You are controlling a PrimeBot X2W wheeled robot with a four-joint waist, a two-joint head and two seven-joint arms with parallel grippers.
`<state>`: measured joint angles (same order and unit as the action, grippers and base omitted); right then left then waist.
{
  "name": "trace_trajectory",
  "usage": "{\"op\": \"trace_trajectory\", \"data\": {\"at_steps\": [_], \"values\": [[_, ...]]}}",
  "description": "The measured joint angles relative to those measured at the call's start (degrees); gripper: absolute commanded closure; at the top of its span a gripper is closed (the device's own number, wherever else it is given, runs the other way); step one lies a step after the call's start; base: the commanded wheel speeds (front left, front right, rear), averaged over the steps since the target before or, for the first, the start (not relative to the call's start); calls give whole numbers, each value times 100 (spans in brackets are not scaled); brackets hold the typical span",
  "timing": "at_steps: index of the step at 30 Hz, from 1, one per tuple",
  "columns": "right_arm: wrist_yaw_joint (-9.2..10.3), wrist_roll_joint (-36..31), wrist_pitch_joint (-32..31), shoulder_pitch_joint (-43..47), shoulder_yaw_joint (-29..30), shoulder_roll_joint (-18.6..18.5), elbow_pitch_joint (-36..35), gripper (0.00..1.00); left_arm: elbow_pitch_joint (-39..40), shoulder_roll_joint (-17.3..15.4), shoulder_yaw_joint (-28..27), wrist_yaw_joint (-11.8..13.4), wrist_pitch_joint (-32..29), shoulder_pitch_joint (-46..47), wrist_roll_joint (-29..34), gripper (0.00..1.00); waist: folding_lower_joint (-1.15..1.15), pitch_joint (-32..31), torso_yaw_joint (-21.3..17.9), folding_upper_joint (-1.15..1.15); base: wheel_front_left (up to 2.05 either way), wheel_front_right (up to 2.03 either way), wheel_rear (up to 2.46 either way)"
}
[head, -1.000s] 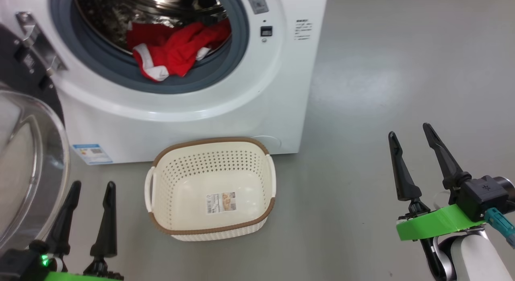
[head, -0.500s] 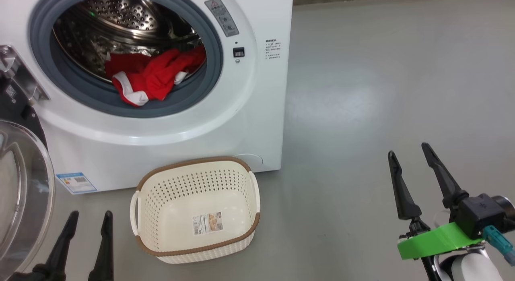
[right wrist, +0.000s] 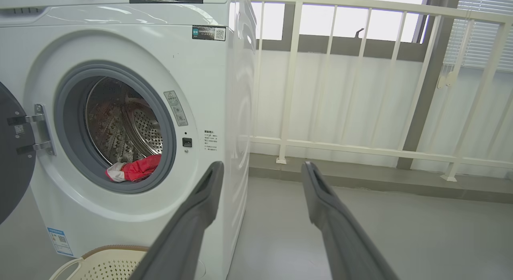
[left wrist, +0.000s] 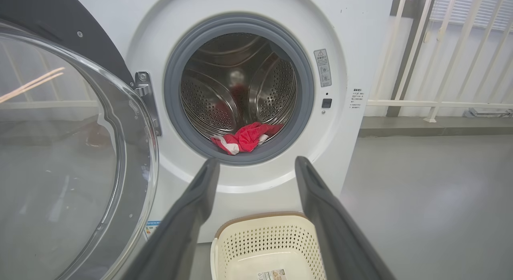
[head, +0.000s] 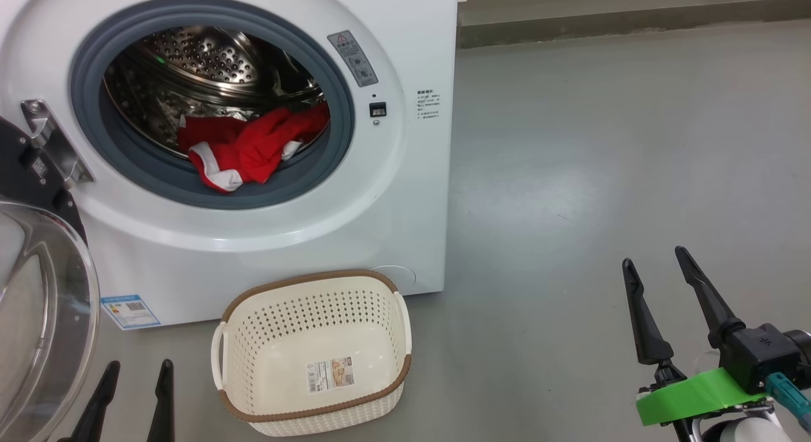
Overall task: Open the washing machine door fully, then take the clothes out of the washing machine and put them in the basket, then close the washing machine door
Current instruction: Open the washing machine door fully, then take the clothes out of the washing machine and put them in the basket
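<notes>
1. left gripper, lower left corner of the head view: two dark fingers spread apart with nothing between them, cut off by the bottom edge. It sits lower in frame than a second ago.
2. right gripper, lower right: fingers spread wide and empty over bare grey floor, with green tape banding the wrist. It is also somewhat lower in frame than before.
3. basket, lower centre: stands on the floor just in front of the washing machine's foot, empty, label sticker on its bottom. Its place against the machine is unchanged.
4. washing machine door, left edge: swung open, bulging clear window towards the camera, black rim above it at the metal hinge.
5. washing machine, upper left to centre: white front, blue label low on its face, grey rubber ring around the open mouth.
6. clothes, upper left: red with white trim, heaped at the lower front of the steel drum, one edge spilling onto the ring. They lie as before.
7. railing, upper right of the right wrist view: white bars beyond the machine.

Remark: the whole head view has shifted since a second ago, so the camera has moved. The full mouth now shows, and the machine, basket and clothes keep their places.
</notes>
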<state>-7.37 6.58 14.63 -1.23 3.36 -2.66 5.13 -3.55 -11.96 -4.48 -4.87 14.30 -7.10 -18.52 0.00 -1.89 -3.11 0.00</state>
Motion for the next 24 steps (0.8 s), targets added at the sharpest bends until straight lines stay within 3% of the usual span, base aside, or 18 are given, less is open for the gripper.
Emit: {"op": "trace_trajectory", "data": {"at_steps": [12, 24], "values": [[0, -5, 0, 12, 49, 5, -21, 0, 70, 9, -7, 90, 0, 0, 136, 0, 0, 66, 85, 0, 41, -41, 0], [0, 41, 0, 10, 33, 8, 3, 0, 392, 111, -21, 19, 0, 10, 35, 0, 0, 108, 170, 0, 168, -168, 0]]}}
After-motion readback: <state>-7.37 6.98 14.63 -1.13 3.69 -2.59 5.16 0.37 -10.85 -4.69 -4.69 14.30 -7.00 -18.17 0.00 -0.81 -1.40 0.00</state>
